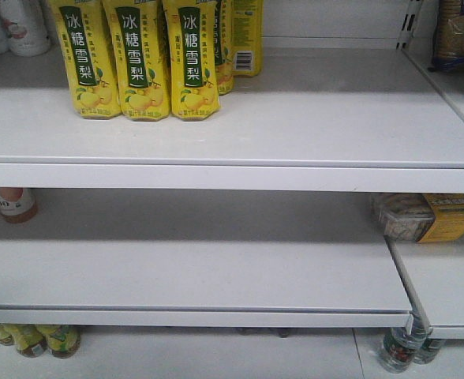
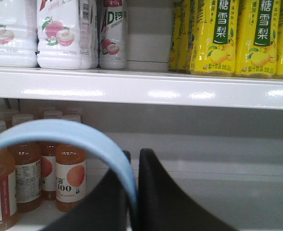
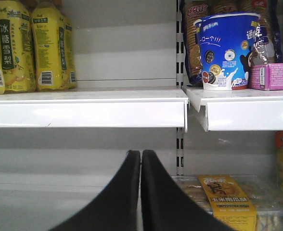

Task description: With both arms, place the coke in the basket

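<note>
The front view looks straight at white store shelves [image 1: 240, 118]. Four or so yellow pear-drink bottles [image 1: 141, 55] stand at the upper left of the frame on the top shelf, and a clear snack pack with a yellow label [image 1: 425, 217] sits on the lower shelf at the right edge. Neither arm shows in this view, and no red metal bottle can be seen in any of the three.

From the left wrist, the left gripper [image 2: 133, 192] fills the bottom centre of the frame. Its two black fingers are closed on the pale blue handle [image 2: 83, 139], which arcs up from the lower left and passes down between them. Only this handle of the basket is visible; its body is out of frame. Behind it, orange juice bottles [image 2: 69, 178] stand at the lower left on the lower shelf, white peach milk drinks [image 2: 59, 33] line the upper left, and more yellow bottles fill the upper right.

From the right wrist, the right gripper [image 3: 141, 192] sits at bottom centre with its black fingers pressed together, nothing between them. Above it, a blue cup of cookies [image 3: 225, 50] stands at the upper right, beside a pink box [image 3: 274, 76], and a yellow-labelled packet [image 3: 225, 202] lies at the lower right.
</note>
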Available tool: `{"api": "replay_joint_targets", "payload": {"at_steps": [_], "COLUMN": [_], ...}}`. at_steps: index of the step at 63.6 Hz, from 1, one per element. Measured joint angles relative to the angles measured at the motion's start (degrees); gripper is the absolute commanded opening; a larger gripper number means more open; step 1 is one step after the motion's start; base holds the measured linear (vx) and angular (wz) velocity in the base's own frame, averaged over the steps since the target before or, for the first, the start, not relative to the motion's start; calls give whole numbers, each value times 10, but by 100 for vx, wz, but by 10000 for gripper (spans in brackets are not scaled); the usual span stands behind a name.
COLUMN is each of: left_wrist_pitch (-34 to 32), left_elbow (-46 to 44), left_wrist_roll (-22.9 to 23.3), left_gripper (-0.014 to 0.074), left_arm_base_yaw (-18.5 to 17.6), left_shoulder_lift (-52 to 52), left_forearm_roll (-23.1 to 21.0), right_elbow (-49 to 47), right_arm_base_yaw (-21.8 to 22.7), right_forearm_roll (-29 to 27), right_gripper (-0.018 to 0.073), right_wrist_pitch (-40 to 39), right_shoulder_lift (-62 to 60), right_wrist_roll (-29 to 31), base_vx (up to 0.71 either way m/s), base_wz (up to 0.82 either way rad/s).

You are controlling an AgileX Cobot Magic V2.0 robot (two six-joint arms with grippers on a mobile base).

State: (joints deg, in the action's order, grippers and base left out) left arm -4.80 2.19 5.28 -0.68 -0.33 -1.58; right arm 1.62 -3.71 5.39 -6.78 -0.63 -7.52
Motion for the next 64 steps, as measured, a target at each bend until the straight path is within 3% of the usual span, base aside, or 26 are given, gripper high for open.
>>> {"api": "replay_joint_targets", "payload": {"at_steps": [20,64], "left_wrist_pitch": [0,0], "left_elbow": [0,0], "left_wrist_roll": [0,0], "left_gripper": [-6,-6], "left_arm_base_yaw": [0,0], "left_shoulder_lift": [0,0], "left_forearm_roll": [0,0], "right_elbow": [0,0], "right_arm_base_yaw": [55,56], "right_forearm_roll": [-15,-15], "right_gripper": [-5,-5], "right_wrist_pitch": [0,-1], "right_shoulder_lift": [0,0], "right_wrist_roll": [-2,-2], "base_vx": [0,0], "base_wz": [0,0]}}
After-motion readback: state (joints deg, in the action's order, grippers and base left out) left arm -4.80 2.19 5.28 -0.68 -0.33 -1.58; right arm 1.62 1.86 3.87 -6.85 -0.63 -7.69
